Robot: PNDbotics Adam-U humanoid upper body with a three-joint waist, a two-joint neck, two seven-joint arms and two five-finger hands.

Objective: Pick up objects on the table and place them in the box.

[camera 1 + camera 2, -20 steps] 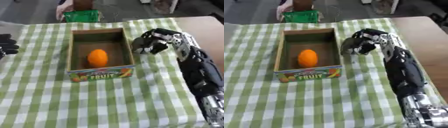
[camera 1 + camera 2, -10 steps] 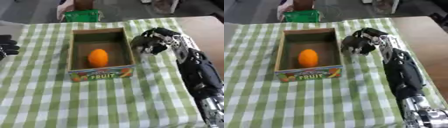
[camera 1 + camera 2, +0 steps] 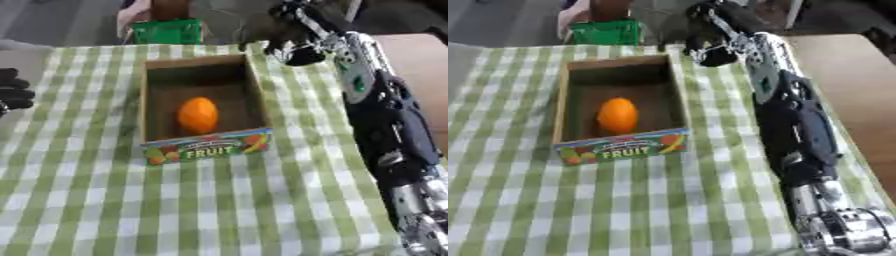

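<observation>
Most of what I see is the green checked cloth [image 3: 219,210] over the table, and no loose object shows anywhere on its open squares. My right arm [image 3: 385,115] runs up the right side, raised higher than it was a second ago. The box [image 3: 260,102] hasn't shifted, fruit label facing me, sitting left of that arm.

And there's the change: my right hand [image 3: 710,47] was beside the box's right wall a moment back, and now it's lifted well up off the table, near the box's far right corner. It's a dark blur up there. Its fingers look curled, but I cannot tell whether they're wrapped round something.

The green basket [image 3: 166,31] sits beyond the far edge, to the left of that hand. My left hand [image 3: 12,92] waits at the left edge, and I can't tell its state.

The orange [image 3: 198,115] lies on the box floor, towards the near end, already home. Whether this hand is lifting something to bring it over the box, I can't tell.
</observation>
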